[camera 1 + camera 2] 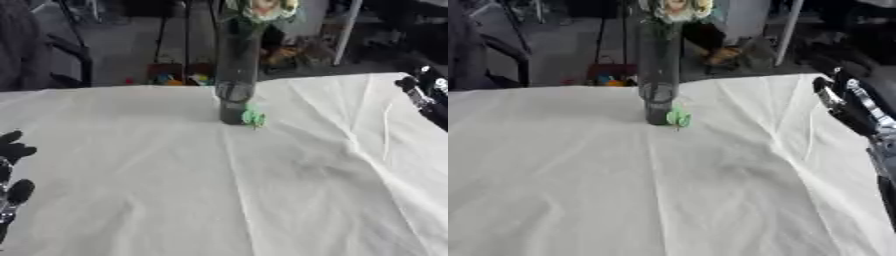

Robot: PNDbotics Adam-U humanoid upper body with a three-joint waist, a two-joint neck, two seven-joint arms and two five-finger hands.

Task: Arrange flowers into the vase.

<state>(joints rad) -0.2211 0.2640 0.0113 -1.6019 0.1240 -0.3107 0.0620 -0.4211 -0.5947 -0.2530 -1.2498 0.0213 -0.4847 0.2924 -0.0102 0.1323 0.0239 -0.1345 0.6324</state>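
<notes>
Desk (131, 200) covered by a creased white cloth (710, 200), folds running from the far edge toward the near right. 1 tall clear vase (234, 80) stands upright on the cloth near the far edge, centre. 1 small green leaf (254, 118) lies at its base, touching it.

At twelve o'clock the flower (267, 9) runs off the top edge, its petals a blur. The left hand (12, 172) is sliced by the nine o'clock edge, the right hand (852, 107) by three o'clock.
</notes>
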